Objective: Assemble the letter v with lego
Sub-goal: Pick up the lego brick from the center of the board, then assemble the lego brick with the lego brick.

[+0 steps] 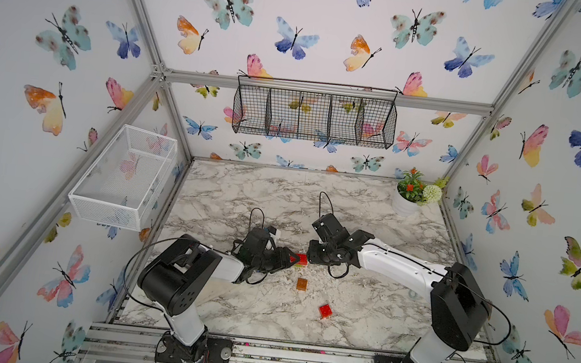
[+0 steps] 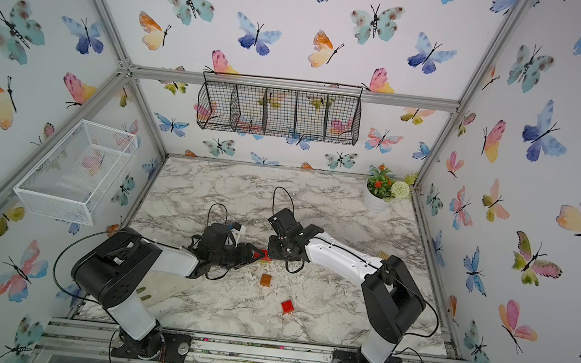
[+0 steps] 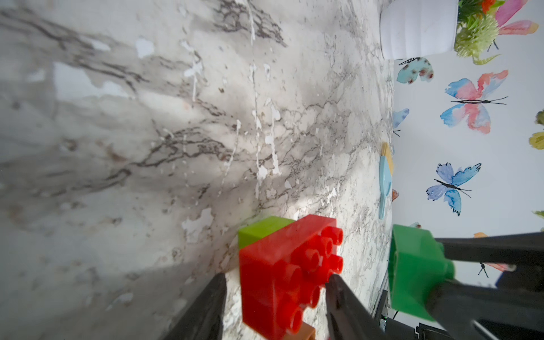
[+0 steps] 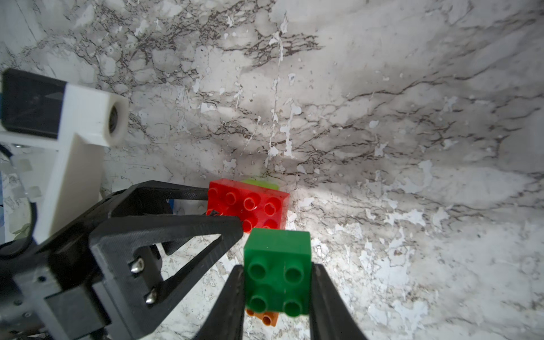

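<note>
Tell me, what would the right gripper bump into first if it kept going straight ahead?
Probably the red brick. The right gripper holds a green brick, which points at the red brick just ahead, between the jaws of the left gripper. The gap between the bricks is hard to judge.

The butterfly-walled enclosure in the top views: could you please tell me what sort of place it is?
Probably a robot lab test cell: an aluminium frame lined with butterfly wallpaper, a left arm and right arm mounted on a front rail, over a marble-look tabletop.
</note>
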`<control>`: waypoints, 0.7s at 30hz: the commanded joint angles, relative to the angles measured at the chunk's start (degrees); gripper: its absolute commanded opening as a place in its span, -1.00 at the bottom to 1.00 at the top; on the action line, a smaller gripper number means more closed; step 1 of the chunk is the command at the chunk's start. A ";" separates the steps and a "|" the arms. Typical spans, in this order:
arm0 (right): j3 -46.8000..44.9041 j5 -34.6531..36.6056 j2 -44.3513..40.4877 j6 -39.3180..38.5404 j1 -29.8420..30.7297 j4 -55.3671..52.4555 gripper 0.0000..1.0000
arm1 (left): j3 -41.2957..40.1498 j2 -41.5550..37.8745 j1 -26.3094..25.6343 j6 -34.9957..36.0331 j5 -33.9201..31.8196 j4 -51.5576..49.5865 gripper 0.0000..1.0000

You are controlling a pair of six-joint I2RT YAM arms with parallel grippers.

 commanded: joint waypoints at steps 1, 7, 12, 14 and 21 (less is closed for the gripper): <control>1.91 0.23 1.82 0.54 0.53 -0.07 -0.87 | -1.94 3.58 0.28 -1.03 -3.12 -7.40 0.11; 2.93 1.47 3.55 -0.07 0.81 -0.71 -0.88 | -2.50 4.18 0.28 -0.62 -4.14 -9.32 0.06; 4.17 1.38 4.80 -0.23 1.10 -1.17 -0.88 | -2.32 5.01 0.34 -0.88 -4.44 -10.23 -0.04; 4.39 1.66 5.16 0.00 1.23 -1.33 -0.88 | -2.62 5.01 0.33 -1.15 -4.58 -10.24 -0.06; 5.09 2.31 6.55 0.72 2.11 -2.12 -0.88 | -3.77 4.88 0.29 -1.13 -5.05 -10.47 -0.08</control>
